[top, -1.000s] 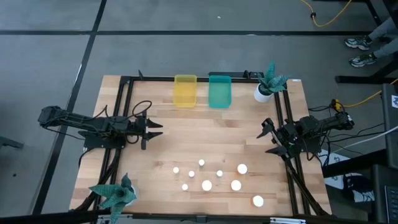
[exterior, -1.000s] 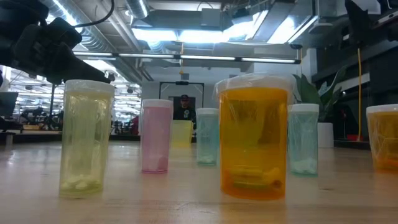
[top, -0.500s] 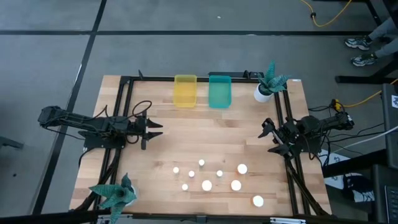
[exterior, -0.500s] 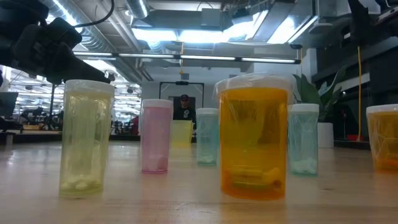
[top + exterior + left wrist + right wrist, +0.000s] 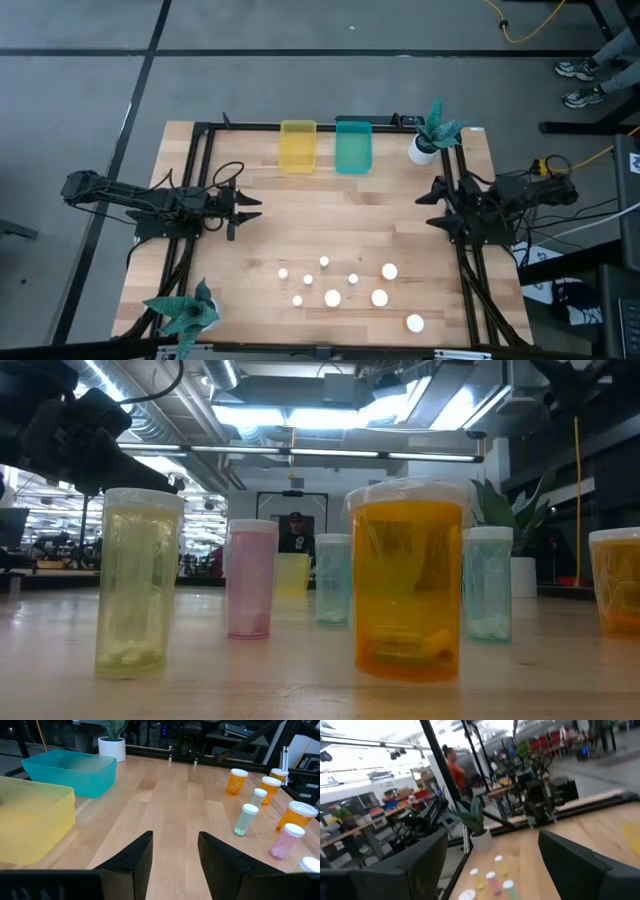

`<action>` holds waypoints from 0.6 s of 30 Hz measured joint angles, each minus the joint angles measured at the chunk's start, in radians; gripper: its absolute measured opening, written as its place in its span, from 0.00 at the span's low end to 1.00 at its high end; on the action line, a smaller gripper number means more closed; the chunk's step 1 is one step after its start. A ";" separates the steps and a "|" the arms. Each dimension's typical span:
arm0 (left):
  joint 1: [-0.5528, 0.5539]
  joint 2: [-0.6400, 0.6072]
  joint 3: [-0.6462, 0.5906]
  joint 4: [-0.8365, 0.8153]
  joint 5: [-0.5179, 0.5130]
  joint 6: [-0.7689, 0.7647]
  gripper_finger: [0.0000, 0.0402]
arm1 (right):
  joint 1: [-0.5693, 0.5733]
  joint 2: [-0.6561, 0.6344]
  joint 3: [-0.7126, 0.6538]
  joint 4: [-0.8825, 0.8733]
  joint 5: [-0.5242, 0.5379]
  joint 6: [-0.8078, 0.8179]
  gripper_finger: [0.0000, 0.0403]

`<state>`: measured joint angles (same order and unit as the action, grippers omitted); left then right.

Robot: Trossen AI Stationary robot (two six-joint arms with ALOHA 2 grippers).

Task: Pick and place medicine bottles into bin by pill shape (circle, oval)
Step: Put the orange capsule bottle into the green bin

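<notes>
- The medicine bottles (image 5: 340, 283) stand upright in a loose cluster on the wooden desk (image 5: 330, 215), near its front edge; white caps show from above, one bottle (image 5: 414, 322) apart from the rest toward the front right corner.
- At desk level, an amber bottle (image 5: 407, 580) stands closest, with a yellow-green one (image 5: 138, 582), a pink one (image 5: 251, 578) and two pale teal ones (image 5: 488, 582) around it; small pills lie at their bottoms.
- The yellow bin (image 5: 298, 146) and the teal bin (image 5: 353, 147) sit side by side at the far edge of the desk, well apart from the bottles, with bare wood between.
- The left gripper (image 5: 249, 209) hangs over the desk's left part, pointing inward; its fingers (image 5: 137, 857) are partly spread and hold nothing.
- The right gripper (image 5: 436, 208) is at the desk's right edge, by the black frame rail; its fingers (image 5: 572, 860) are spread wide and empty.
- A white plant pot (image 5: 422, 151) with a green plant stands at the far right corner, just beside the teal bin and near the right arm.
- A second green plant (image 5: 185, 311) sits at the front left corner, clear of the bottles.
- A person (image 5: 294, 533) shows far off in the room beyond the desk.
</notes>
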<state>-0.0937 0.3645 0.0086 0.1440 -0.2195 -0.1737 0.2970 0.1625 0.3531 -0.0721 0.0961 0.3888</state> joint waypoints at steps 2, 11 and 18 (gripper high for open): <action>0.000 0.000 0.000 0.000 0.000 0.000 0.37 | 0.000 0.062 0.075 -0.082 -0.009 0.026 0.78; 0.000 0.000 0.000 0.001 0.000 0.000 0.37 | 0.000 0.440 0.384 -0.476 -0.036 0.115 0.78; 0.000 0.000 0.000 0.002 0.000 0.000 0.37 | 0.001 0.718 0.523 -0.659 -0.037 0.213 0.78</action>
<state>-0.0940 0.3645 0.0086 0.1459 -0.2195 -0.1738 0.2981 0.8807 0.8763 -0.7314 0.0594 0.6017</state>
